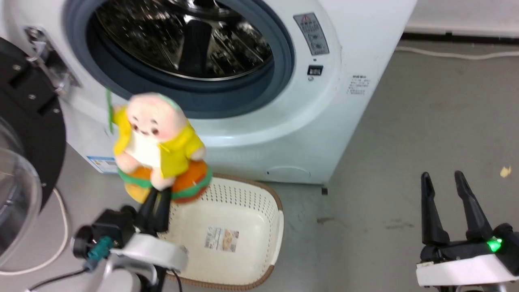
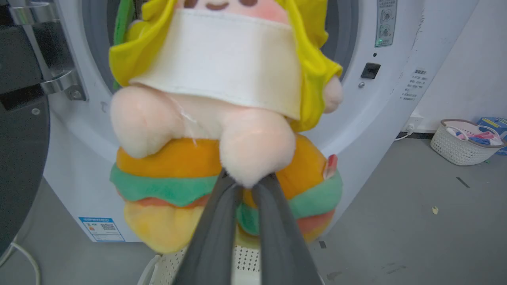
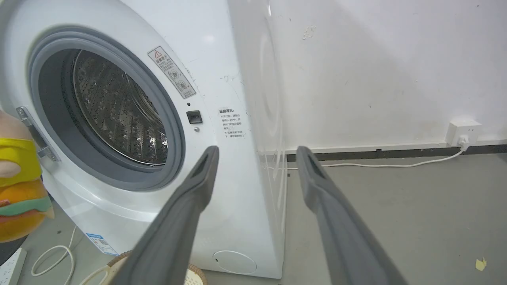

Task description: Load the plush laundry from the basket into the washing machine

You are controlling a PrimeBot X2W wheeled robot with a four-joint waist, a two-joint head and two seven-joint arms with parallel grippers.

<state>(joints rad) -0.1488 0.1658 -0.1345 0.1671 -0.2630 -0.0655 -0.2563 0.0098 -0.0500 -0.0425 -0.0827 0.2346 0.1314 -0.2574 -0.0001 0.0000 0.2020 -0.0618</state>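
The left gripper (image 2: 247,183) is clamped on the plush laundry (image 2: 222,99): its two dark fingers come together at the tips and pinch the doll's pale foot, just where it meets the orange-and-green hamburger cushion. The plush stands upright directly beyond the fingertips, with the face turned back toward the gripper, and it hangs free in the air, touching nothing else. Below this gripper and a little to its right lies the basket (image 1: 243,196) on the floor, with a paper label (image 1: 221,239) on its bottom. Farther beyond the plush is the washing machine (image 1: 324,121); the doll's head is level with the lower left part of the grey rubber ring (image 1: 284,52), in front of it and not inside the steel drum (image 1: 182,36). To the left of the gripper the door (image 1: 24,154) stands wide open, and a white cable (image 1: 61,243) lies on the floor beneath it. The right gripper (image 1: 446,176) is well apart to the right, over the bare grey floor, with its fingers spread and nothing between them; ahead of it, the machine's front and side panel.
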